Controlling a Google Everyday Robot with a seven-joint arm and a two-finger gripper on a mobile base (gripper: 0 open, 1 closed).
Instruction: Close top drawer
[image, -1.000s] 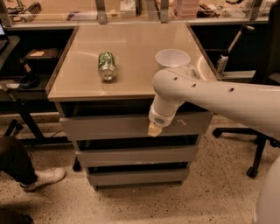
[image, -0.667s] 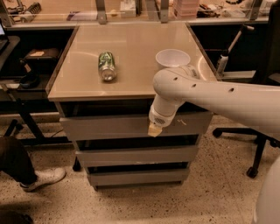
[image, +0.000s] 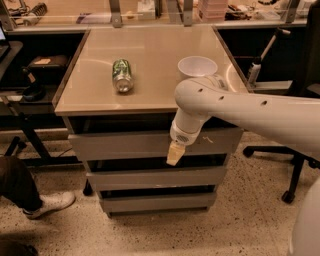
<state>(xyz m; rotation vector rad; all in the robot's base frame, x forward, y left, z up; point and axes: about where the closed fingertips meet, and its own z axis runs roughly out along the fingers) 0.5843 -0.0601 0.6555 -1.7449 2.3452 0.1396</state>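
The top drawer (image: 125, 144) is a wide shallow grey drawer under the beige tabletop, with small white scuff marks right of centre. Its front stands slightly out from the cabinet, with a dark gap above it. My gripper (image: 175, 154) hangs from the white arm that comes in from the right. Its pale tip lies against the lower edge of the drawer front, right of centre.
A green can (image: 121, 75) lies on its side on the tabletop (image: 150, 55), and a white bowl (image: 197, 66) stands to its right. Two narrower grey drawers (image: 150, 179) sit below. A person's shoe (image: 47, 204) is at left, an office chair base (image: 290, 175) at right.
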